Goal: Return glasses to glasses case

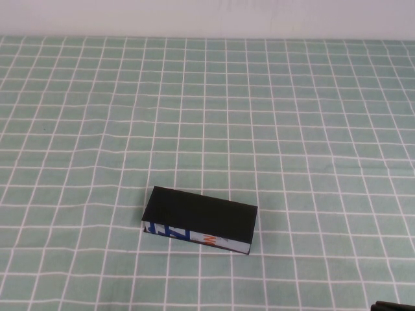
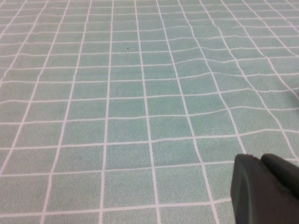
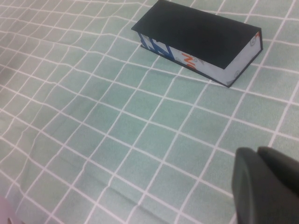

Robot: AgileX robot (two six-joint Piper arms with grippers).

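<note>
The glasses case (image 1: pixel 198 219) lies shut on the checked cloth, near the front and slightly left of centre, its black flap lid down over the white strip printed blue and orange. In the right wrist view the glasses case (image 3: pixel 196 35) sits well ahead of my right gripper (image 3: pixel 258 151), which is shut and empty, clear of the box. A dark tip of the right gripper (image 1: pixel 392 306) shows at the front right corner of the high view. My left gripper (image 2: pixel 258 158) hangs shut over bare cloth, holding nothing. The glasses are out of view.
A green cloth with a white grid (image 1: pixel 207 116) covers the whole table, slightly wrinkled. A white wall (image 1: pixel 207 16) bounds the far edge.
</note>
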